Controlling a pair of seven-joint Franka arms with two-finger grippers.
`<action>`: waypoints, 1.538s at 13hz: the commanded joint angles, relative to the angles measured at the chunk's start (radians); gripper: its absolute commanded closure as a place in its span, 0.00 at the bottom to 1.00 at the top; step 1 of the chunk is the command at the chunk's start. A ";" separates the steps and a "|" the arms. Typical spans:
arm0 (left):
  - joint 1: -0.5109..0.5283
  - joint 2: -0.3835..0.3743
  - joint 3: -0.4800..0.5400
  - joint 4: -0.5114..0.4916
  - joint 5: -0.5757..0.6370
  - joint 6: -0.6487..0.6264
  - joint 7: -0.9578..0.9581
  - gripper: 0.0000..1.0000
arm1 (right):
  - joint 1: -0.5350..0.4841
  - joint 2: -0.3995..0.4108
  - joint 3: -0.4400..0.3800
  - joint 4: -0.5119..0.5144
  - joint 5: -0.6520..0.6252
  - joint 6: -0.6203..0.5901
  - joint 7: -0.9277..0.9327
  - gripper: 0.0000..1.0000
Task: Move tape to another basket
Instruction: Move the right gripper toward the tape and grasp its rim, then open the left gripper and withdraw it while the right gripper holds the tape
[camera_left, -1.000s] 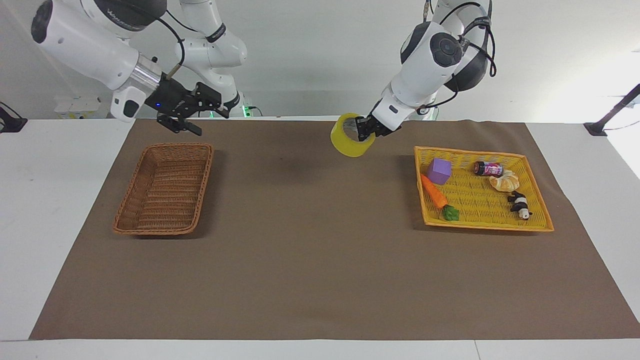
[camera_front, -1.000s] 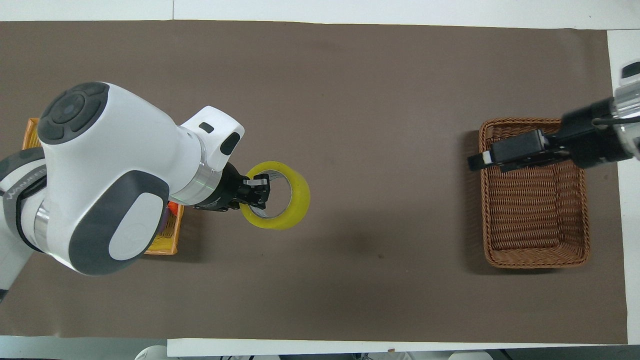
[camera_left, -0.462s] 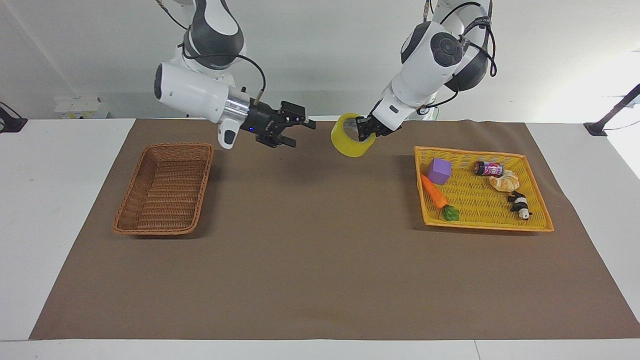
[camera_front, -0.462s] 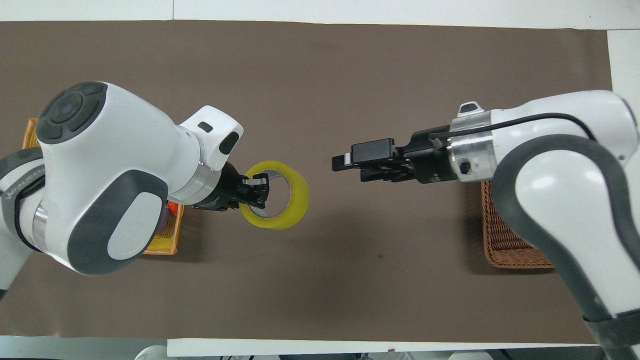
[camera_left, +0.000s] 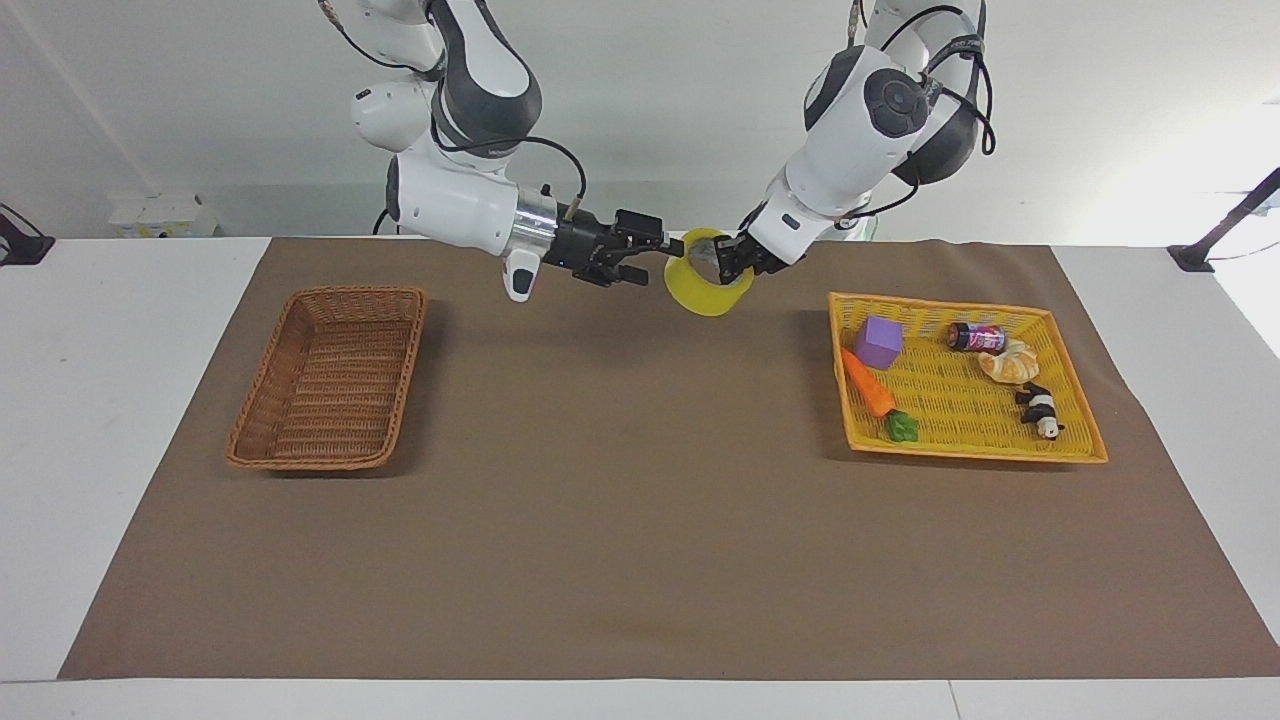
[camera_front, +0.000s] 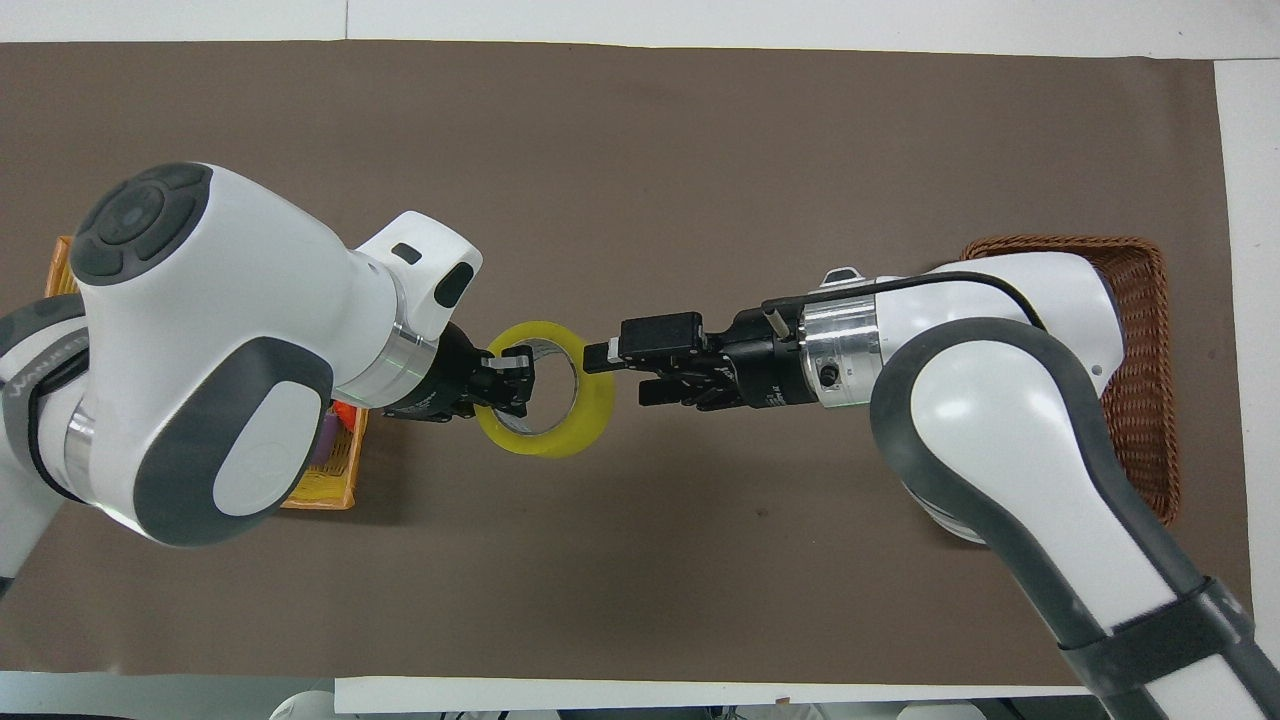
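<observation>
The tape (camera_left: 705, 296) (camera_front: 596, 412), a wide yellow roll, hangs in the air over the brown mat, about midway between the two arms. My left gripper (camera_left: 727, 262) (camera_front: 510, 381) is shut on the roll's wall, one finger inside the ring. My right gripper (camera_left: 659, 257) (camera_front: 617, 373) has come in level from the right arm's end and stands open at the roll's rim across from that grip. The dark brown wicker basket (camera_left: 345, 294) (camera_front: 1142, 345) sits on the mat toward the right arm's end with nothing in it, half covered by the right arm in the overhead view.
A flat yellow woven tray (camera_left: 940, 304) (camera_front: 322, 488) lies toward the left arm's end. It holds a purple cube (camera_left: 878, 341), a carrot (camera_left: 867, 384), a small can (camera_left: 975, 336), a bread piece (camera_left: 1010, 362) and a panda toy (camera_left: 1040, 410).
The right arm swung from above the basket across the mat to the tape's rim, its gripper staying open. The left arm kept the tape almost still.
</observation>
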 joint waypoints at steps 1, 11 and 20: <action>-0.004 -0.035 0.006 -0.027 -0.014 0.004 -0.009 0.98 | 0.058 -0.007 -0.004 -0.027 0.059 0.068 -0.011 0.00; -0.001 -0.042 0.006 -0.035 -0.013 -0.024 0.000 0.99 | 0.051 -0.007 -0.005 -0.031 0.059 0.058 -0.057 0.52; 0.000 -0.042 0.008 -0.035 -0.013 -0.022 0.000 0.98 | 0.034 -0.007 -0.005 -0.027 0.058 0.044 -0.056 1.00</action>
